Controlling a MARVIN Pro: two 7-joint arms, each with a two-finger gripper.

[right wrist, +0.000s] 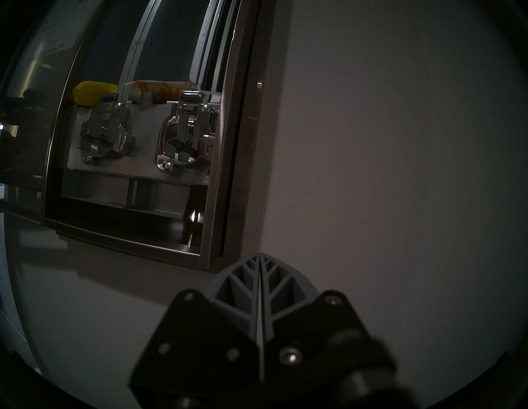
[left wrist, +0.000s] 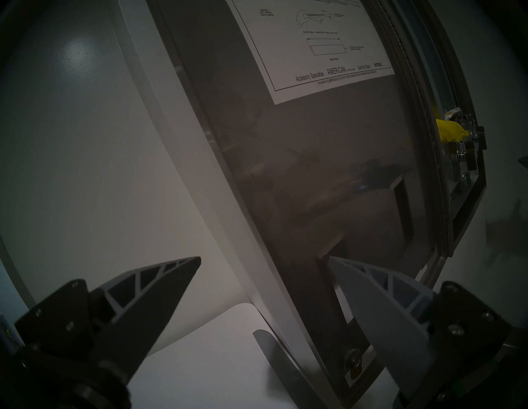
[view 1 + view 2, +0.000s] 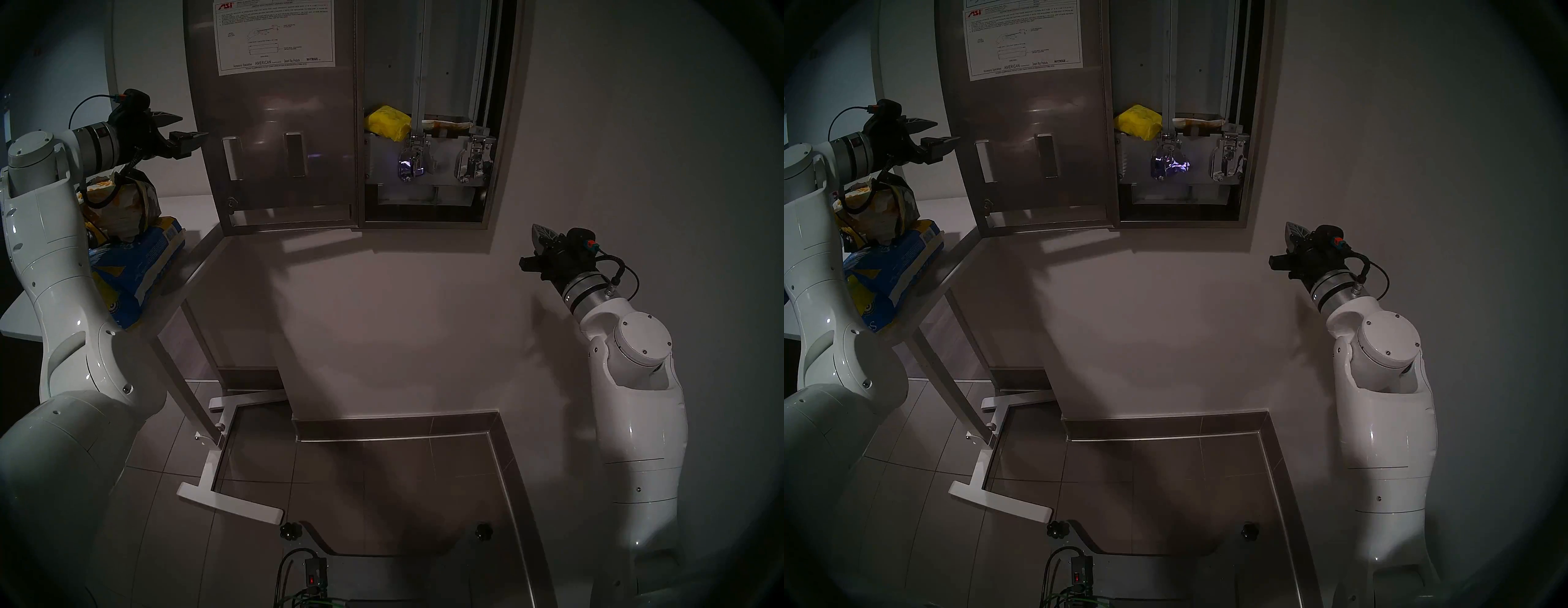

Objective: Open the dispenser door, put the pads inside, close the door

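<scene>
The dispenser door (image 3: 275, 127) stands swung open to the left, its back with the white instruction sheet (image 3: 271, 34) facing me. The dispenser (image 3: 432, 110) is open. A yellow pad (image 3: 388, 121) lies above the left chrome lever, and a white pad with orange flowers (image 3: 445, 124) lies above the right lever; both show in the right wrist view (image 1: 91, 92) (image 1: 160, 88). My left gripper (image 3: 191, 129) is open at the door's free left edge (image 2: 257, 285), its jaws still short of that edge. My right gripper (image 3: 539, 237) is shut and empty, below and right of the dispenser.
A white table (image 3: 186, 212) at the left holds a torn blue plastic bag (image 3: 135, 271) with a crumpled packet pile (image 3: 123, 204) on top, behind my left arm. The table's white foot sits on the tiled floor. The wall (image 3: 403, 318) below the dispenser is bare.
</scene>
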